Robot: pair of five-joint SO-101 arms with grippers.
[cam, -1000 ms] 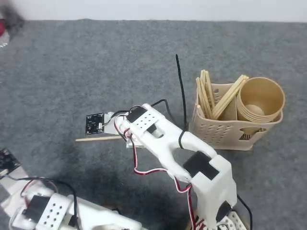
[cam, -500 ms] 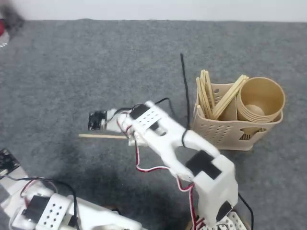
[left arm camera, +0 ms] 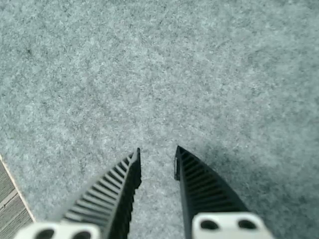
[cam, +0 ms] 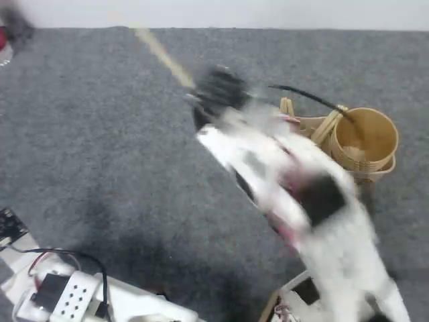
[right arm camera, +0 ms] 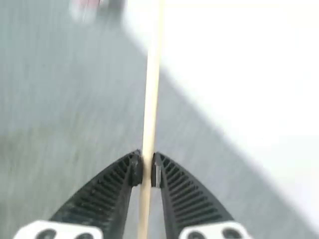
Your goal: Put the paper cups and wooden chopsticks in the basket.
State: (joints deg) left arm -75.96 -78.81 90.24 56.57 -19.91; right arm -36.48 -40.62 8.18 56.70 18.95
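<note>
One wooden chopstick [right arm camera: 149, 99] sits pinched between the fingertips of the right gripper [right arm camera: 146, 167]; the left gripper [left arm camera: 157, 152], fingers narrowly apart, hangs above grey carpet [left arm camera: 149, 59].

One wooden chopstick [right arm camera: 149, 89] is gripped in the right claw [right arm camera: 146, 167]; paper cups [cam: 367, 137] stand in the basket [cam: 375, 176].

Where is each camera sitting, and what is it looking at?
High view: fixed above the table, looking down on the grey mat, basket, right arm and left arm.
Left wrist view: on the left wrist, looking past the left gripper at the mat.
Right wrist view: on the right wrist, looking along the right gripper clamped on a chopstick.
Shared: high and right wrist views both show that chopstick.
</note>
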